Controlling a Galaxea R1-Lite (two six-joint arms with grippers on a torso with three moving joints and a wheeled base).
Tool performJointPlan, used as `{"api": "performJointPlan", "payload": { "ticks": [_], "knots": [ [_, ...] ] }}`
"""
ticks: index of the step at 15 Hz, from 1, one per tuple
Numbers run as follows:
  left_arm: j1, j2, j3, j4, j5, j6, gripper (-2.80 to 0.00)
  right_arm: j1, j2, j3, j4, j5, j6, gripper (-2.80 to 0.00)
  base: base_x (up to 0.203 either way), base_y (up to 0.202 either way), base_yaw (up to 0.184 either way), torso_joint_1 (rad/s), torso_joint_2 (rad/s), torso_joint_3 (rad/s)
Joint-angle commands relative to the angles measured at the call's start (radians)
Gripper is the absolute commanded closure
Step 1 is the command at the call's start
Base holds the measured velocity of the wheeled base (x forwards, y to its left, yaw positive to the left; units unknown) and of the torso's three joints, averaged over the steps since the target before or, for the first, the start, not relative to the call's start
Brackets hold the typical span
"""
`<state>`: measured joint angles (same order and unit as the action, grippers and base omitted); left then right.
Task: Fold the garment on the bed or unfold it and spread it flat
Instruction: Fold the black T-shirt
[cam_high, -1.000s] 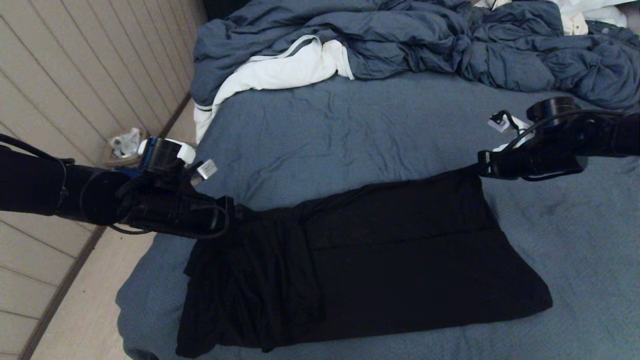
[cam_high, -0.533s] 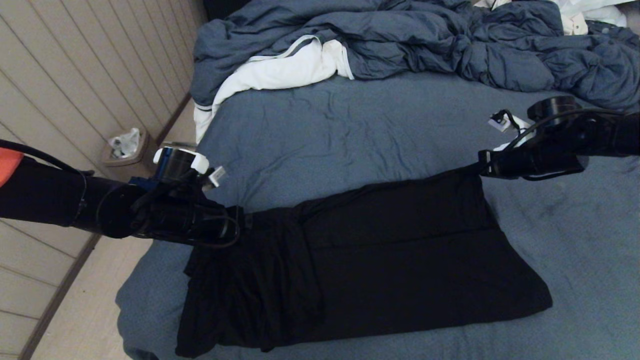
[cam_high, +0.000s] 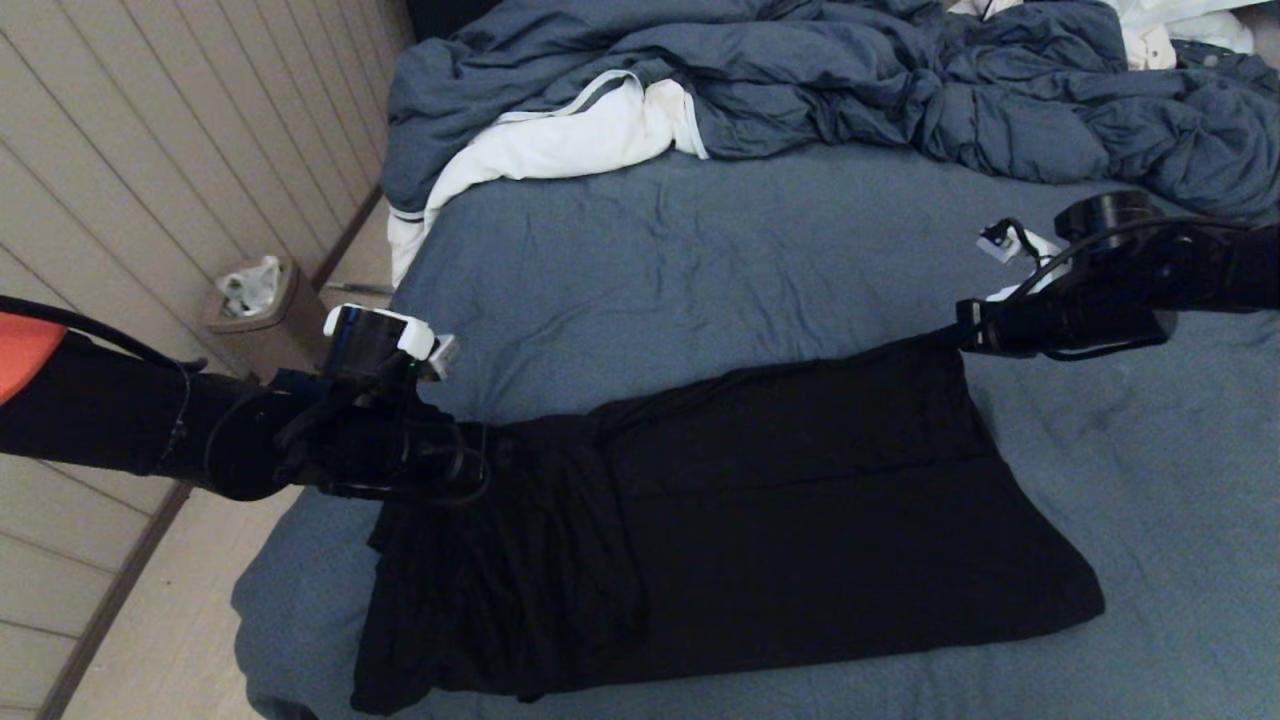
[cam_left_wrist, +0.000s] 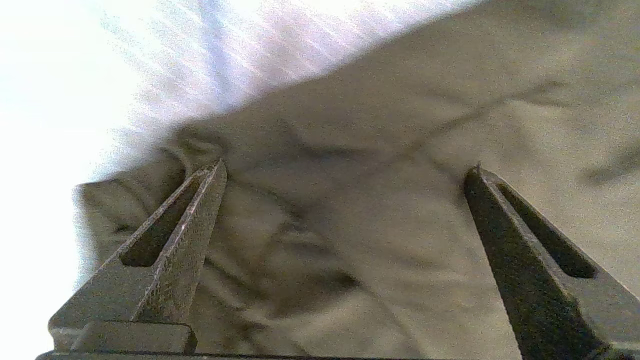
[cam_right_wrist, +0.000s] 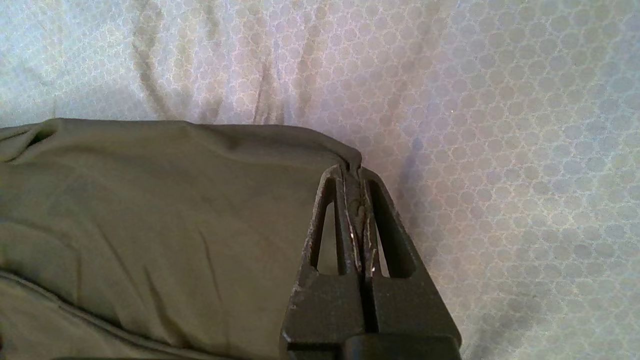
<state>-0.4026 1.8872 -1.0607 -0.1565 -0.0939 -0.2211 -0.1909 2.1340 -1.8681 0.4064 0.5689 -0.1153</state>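
Gripper work first: the left gripper (cam_left_wrist: 345, 170) needs to come down on the black T-shirt's (cam_high: 760, 530) bunched corner at the left of the head frame and pinch one clean edge, not the whole heap of folds, so both ends can be pulled taut together. Its jaws stand wide apart over the wrinkled cloth, holding nothing. At the right of the frame the right gripper (cam_right_wrist: 352, 172) is clamped tight on the shirt's far corner. The shirt lies plain side up across the lower middle of the blue-grey bed (cam_high: 700, 260), well apart from the rumpled duvet (cam_high: 800, 80) along the top.
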Motion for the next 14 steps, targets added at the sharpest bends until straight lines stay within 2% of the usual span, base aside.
{"api": "performJointPlan", "payload": {
  "ticks": [1, 5, 6, 14],
  "knots": [
    [-0.034, -0.009, 0.042, -0.059, 0.049, 0.020, -2.80, -0.001, -0.001, -0.001, 0.002, 0.008, -0.001, 0.00, 0.000, 0.000, 0.000, 0.000, 0.00, 0.000],
    [-0.053, -0.020, 0.051, -0.060, 0.060, 0.045, -2.80, -0.001, 0.000, 0.000, 0.002, 0.017, -0.003, 0.00, 0.000, 0.000, 0.000, 0.000, 0.00, 0.000],
    [-0.053, -0.020, 0.055, -0.064, 0.060, 0.043, 0.00, -0.001, 0.000, 0.000, 0.002, 0.017, -0.003, 0.00, 0.000, 0.000, 0.000, 0.000, 0.00, 0.000],
    [-0.053, -0.023, 0.042, -0.071, 0.059, 0.040, 0.00, -0.001, 0.004, -0.002, 0.002, 0.017, -0.003, 0.00, 0.000, 0.000, 0.000, 0.000, 0.00, 0.000]
  ]
}}
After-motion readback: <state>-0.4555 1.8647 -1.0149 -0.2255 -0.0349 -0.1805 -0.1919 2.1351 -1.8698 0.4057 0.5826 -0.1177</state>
